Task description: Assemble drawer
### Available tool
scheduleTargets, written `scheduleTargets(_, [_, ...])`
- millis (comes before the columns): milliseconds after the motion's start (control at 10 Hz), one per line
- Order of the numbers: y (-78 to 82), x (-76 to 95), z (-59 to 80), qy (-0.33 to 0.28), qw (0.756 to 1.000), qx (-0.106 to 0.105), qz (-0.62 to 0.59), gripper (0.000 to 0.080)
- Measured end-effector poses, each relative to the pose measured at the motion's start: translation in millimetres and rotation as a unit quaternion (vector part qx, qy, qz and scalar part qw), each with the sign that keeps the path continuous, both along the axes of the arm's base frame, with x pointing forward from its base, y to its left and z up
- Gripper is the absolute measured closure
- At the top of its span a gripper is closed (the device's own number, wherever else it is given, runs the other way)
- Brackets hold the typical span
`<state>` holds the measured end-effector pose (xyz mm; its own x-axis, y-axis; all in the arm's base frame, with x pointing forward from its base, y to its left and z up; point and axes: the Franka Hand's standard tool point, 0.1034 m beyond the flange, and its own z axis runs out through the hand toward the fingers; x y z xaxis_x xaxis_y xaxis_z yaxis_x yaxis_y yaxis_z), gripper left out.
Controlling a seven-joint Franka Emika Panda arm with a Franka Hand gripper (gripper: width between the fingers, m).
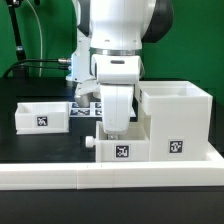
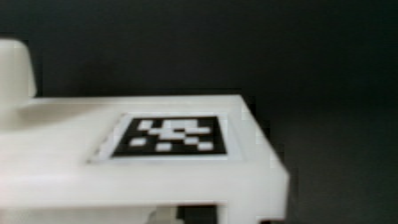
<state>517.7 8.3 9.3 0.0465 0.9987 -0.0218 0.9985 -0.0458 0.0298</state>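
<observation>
The box shell (image 1: 176, 118) stands at the exterior view's right, with a tag on its front. A knobbed tray (image 1: 118, 148) sits against the shell's left side, its knob (image 1: 90, 143) pointing to the exterior view's left. My gripper (image 1: 112, 128) reaches straight down into this tray, jaws close together behind its front wall. In the wrist view the tray's tagged white face (image 2: 175, 136) fills the lower left of the frame and only my dark fingertips (image 2: 199, 214) show at the edge. A second tray (image 1: 42, 115) sits apart at the exterior view's left.
The long low white border rail (image 1: 110, 176) runs along the front of the black table. The marker board (image 1: 88, 105) lies behind the arm. A black cable (image 1: 40, 66) runs across the back left.
</observation>
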Motion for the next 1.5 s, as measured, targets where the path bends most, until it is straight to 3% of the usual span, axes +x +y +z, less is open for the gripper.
scheduleTargets(500, [-5.4,2.4,0.0,0.0,1.0,-0.001,0.022,0.0757])
scheduleTargets(1500, [-0.6,0.4,0.2,0.0,1.0,-0.006,0.016,0.0757])
